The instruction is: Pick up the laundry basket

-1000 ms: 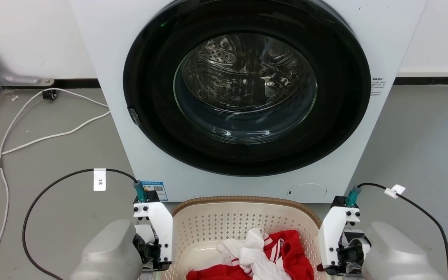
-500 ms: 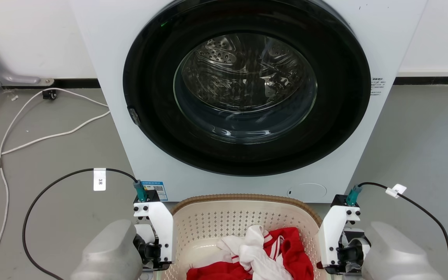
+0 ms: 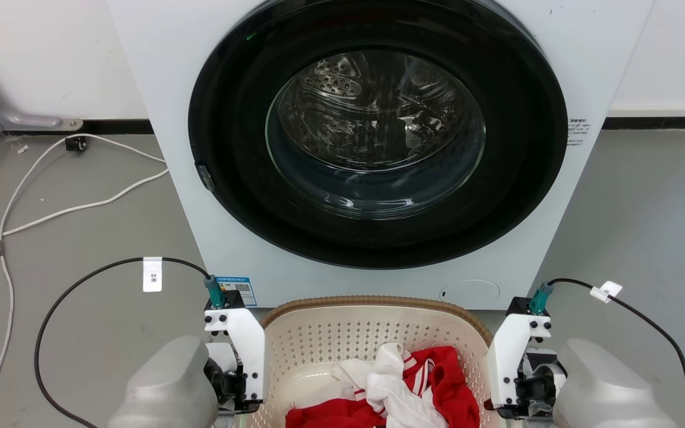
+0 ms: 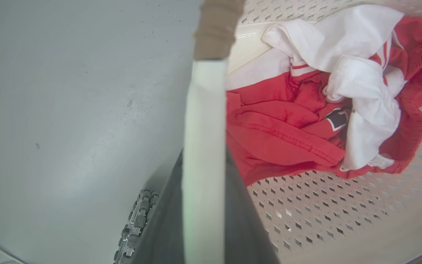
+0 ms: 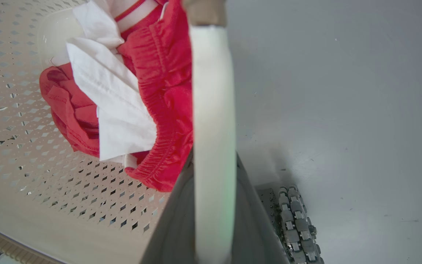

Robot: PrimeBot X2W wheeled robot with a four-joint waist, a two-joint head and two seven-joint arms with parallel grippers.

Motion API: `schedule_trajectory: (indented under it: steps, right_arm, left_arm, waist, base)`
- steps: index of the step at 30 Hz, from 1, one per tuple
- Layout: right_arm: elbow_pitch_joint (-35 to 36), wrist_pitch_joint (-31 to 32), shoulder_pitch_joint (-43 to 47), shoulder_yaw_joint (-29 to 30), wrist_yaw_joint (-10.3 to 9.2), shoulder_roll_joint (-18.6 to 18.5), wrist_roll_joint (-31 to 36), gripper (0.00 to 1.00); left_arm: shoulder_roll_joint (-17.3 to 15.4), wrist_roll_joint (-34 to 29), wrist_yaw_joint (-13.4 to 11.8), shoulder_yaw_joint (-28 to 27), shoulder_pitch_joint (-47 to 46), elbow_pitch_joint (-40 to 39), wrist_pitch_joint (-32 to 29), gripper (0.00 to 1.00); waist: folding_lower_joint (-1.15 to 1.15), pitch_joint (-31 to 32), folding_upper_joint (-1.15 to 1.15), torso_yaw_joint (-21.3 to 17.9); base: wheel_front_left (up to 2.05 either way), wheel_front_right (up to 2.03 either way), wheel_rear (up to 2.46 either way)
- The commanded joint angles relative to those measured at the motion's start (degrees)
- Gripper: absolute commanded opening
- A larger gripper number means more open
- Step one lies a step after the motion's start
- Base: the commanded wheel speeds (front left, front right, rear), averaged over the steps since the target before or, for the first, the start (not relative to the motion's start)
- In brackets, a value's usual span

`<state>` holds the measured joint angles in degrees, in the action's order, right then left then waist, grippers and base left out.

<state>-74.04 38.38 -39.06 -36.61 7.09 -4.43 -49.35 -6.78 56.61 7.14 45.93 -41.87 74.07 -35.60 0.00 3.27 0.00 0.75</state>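
Observation:
The laundry basket (image 3: 378, 302), cream and perforated with a brown woven rim, sits low in the head view just in front of the washing machine, between my two wrists. Red and white clothes (image 3: 402, 386) lie inside it. In the left wrist view my left gripper (image 4: 203, 220) is shut on the basket's white side handle (image 4: 203, 128), one dark finger on each side of it. My right gripper (image 5: 213, 220) is shut the same way on the opposite white handle (image 5: 213, 91). In the head view the fingertips are hidden below the wrists.
The white washing machine (image 3: 164, 119) with its round dark glass door (image 3: 378, 137) stands right behind the basket. White cables (image 3: 51, 214) trail over the grey floor at left. Black wrist cables (image 3: 81, 279) loop beside each arm. A roller wheel (image 5: 295, 223) shows under the right handle.
The basket's rim and the clothes have crept slightly upward in the head view. The grip on both handles is unchanged.

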Motion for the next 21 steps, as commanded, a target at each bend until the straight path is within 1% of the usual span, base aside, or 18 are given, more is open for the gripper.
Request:
schedule_trajectory:
  steps: [1, 21]
  right_arm:
    - [0.36, 0.01, -0.19, -0.02, 0.73, 0.73, -0.19, 0.0]
    - [0.37, -0.79, -0.13, 0.23, 0.73, 0.74, -0.34, 0.0]
  left_arm:
    - [0.75, 0.25, 0.44, 0.12, -0.08, -0.37, 0.33, 0.0]
    - [0.88, 0.49, 0.51, 0.89, -0.26, -0.38, 1.13, 0.0]
  waist:
    - [0.0, -0.02, 0.0, -0.02]
    - [0.0, -0.18, 0.0, 0.1]
  base:
    - [0.0, 0.0, 0.0]
    - [0.0, 0.0, 0.0]
